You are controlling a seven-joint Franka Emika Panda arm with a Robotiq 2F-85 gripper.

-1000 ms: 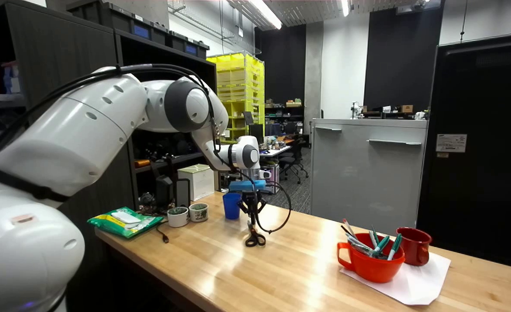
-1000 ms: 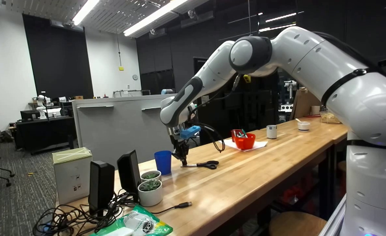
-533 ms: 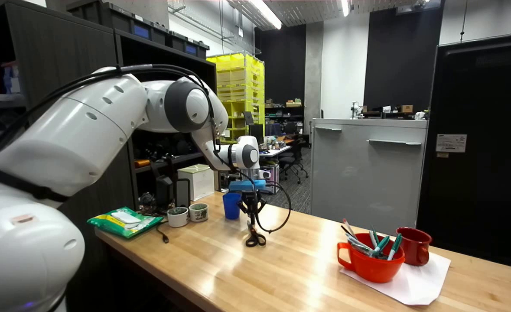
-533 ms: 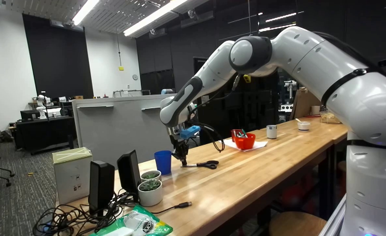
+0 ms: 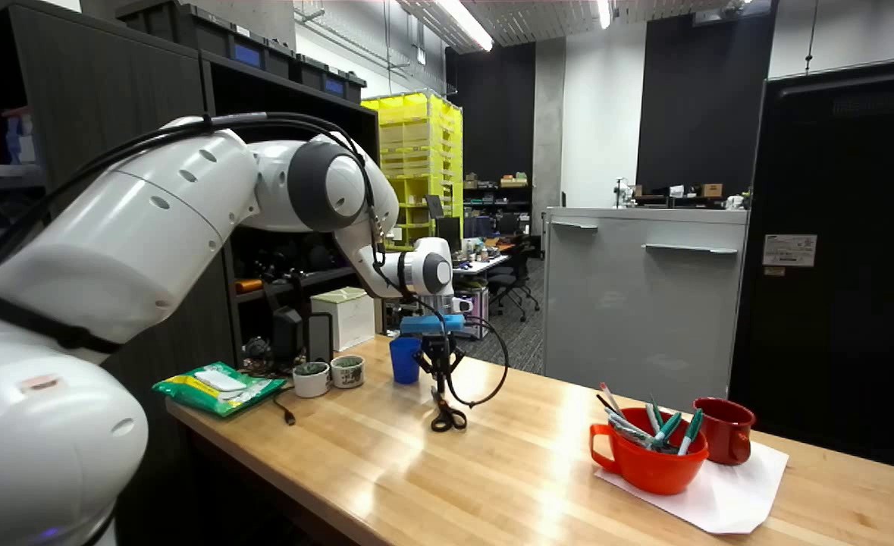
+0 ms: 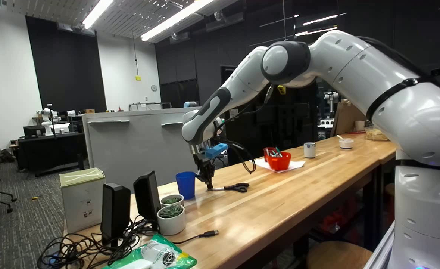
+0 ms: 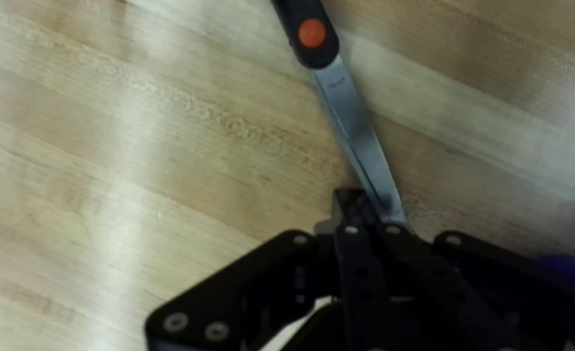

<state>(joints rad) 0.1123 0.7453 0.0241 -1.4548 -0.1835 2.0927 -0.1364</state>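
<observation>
Scissors with black handles (image 5: 444, 410) lie on the wooden table in both exterior views (image 6: 231, 188). Their silver blade (image 7: 358, 126) and orange pivot dot show large in the wrist view. My gripper (image 7: 366, 214) has its fingers drawn together at the blade, low at the table. The blade's outer part runs into the fingertips. The left fingertip shows beside the blade, and the right one is hidden by it. In both exterior views the gripper (image 5: 439, 384) stands upright at the blade end (image 6: 209, 185). A blue cup (image 5: 405, 360) stands just beside it.
Two potted succulents (image 6: 171, 220), black speakers (image 6: 115, 213), a tangle of cables, a white box (image 6: 81, 201) and a green packet (image 5: 223, 390) stand at one end. A red cup with markers (image 5: 647, 459) and a dark red mug (image 5: 726, 432) stand on white paper (image 5: 742, 485).
My gripper has shifted very slightly to the left in an exterior view. The scissors' handles have turned a little the opposite way. Nothing else has visibly moved.
</observation>
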